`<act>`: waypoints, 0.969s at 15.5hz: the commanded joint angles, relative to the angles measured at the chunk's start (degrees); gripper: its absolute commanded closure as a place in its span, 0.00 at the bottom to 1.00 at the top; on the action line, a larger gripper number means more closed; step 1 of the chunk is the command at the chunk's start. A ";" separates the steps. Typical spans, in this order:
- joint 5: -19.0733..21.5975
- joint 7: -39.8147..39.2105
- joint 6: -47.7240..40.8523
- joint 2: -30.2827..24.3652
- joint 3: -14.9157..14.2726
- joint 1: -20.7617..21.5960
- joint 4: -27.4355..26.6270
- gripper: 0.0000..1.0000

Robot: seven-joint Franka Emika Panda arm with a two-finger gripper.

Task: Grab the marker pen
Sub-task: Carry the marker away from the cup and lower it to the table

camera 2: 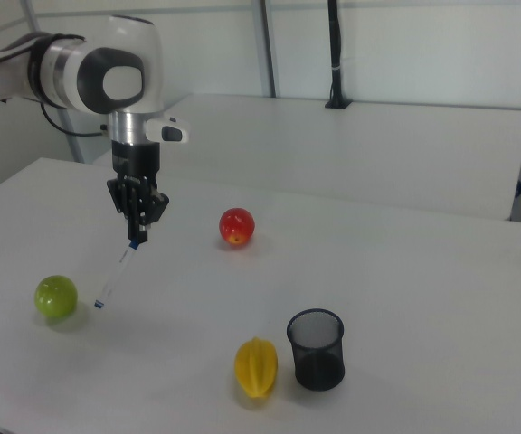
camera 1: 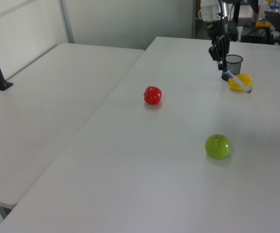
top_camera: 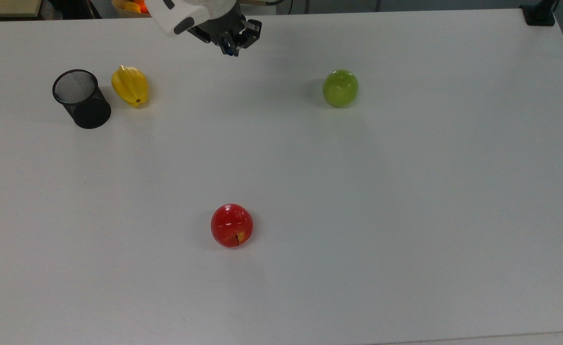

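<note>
High in the right view's left half, the gripper hangs above the white table, its fingers clenched on the blue-capped end of the marker pen. The pen slants down and to the right view's left in mid-air, its free tip ending near the green apple. The red apple, yellow starfruit and black mesh cup rest on the table, well apart from the gripper.
</note>
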 commanded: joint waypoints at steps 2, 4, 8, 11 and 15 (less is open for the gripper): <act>-3.39 2.93 3.33 5.82 1.01 0.03 1.53 0.89; -4.36 4.42 6.32 7.84 1.01 0.29 1.79 0.89; -6.47 7.41 7.83 13.55 1.10 2.31 5.21 0.87; -6.56 7.86 7.92 15.67 1.10 3.10 6.63 0.81; -6.73 11.01 10.72 19.44 1.01 3.72 9.70 0.71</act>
